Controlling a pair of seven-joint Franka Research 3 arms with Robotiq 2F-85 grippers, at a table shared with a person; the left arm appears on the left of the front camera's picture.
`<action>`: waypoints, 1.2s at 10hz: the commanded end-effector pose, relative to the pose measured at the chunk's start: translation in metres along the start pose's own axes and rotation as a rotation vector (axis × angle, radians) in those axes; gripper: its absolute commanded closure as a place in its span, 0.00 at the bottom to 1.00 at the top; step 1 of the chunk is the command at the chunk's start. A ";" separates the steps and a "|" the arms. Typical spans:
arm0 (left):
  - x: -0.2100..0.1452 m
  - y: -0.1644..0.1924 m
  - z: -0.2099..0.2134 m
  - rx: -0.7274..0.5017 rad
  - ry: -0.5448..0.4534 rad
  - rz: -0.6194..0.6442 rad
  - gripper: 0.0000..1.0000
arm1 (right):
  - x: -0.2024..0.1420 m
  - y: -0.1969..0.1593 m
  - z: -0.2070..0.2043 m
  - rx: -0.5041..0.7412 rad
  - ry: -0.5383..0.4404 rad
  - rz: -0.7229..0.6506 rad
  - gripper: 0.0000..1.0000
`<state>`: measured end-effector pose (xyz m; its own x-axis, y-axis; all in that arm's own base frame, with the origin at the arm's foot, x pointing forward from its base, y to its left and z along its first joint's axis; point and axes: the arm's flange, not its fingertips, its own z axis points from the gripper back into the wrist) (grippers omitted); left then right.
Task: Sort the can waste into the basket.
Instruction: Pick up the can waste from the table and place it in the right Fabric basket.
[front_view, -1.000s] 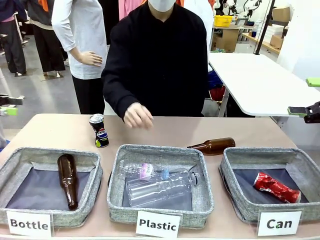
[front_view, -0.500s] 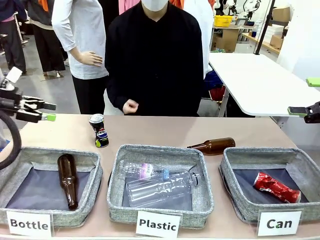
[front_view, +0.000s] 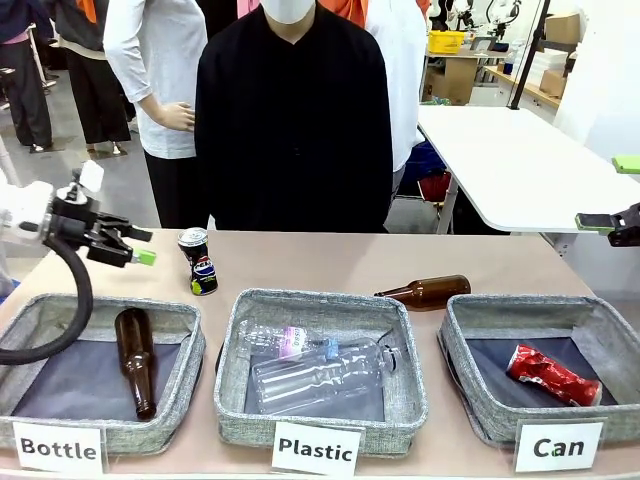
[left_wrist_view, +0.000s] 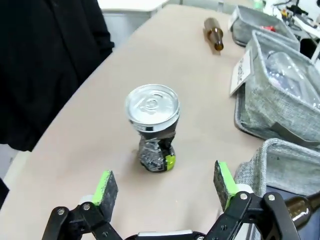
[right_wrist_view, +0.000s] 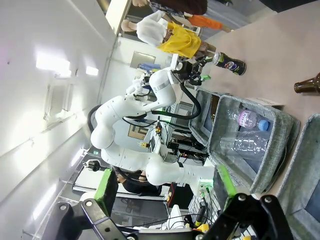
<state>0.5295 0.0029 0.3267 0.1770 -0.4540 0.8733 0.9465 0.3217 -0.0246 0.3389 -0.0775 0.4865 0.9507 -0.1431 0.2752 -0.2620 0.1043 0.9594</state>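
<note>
left fingers (left_wrist_view: 106, 186) spread, tilted down — facing can (left_wrist_view: 152, 127)

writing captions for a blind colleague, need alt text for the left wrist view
The open left pincer hovers short of a crushed dark can standing upright on the tan table, its silver top toward the camera. Grey fabric baskets sit to the right; a brown glass bottle lies farther off.

It looks like a lab or workshop: a white worktable (front_view: 520, 165) at two o'clock, with a yellow crate (front_view: 446, 41) and a cardboard box (front_view: 455, 82) at one o'clock.
</note>
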 end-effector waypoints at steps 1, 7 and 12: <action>-0.006 -0.001 -0.015 -0.034 0.051 -0.048 0.00 | 0.002 0.001 0.003 -0.002 0.009 0.018 0.00; -0.015 0.006 -0.066 -0.090 0.111 0.021 0.00 | 0.002 0.001 0.003 -0.002 0.009 0.018 0.00; -0.008 0.013 -0.087 -0.057 0.060 0.048 0.00 | 0.002 0.001 0.003 -0.002 0.009 0.018 0.00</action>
<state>0.5599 -0.0569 0.2776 0.2336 -0.5131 0.8259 0.9561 0.2758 -0.0991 0.3389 -0.0776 0.4865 0.9507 -0.1431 0.2752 -0.2621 0.1042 0.9594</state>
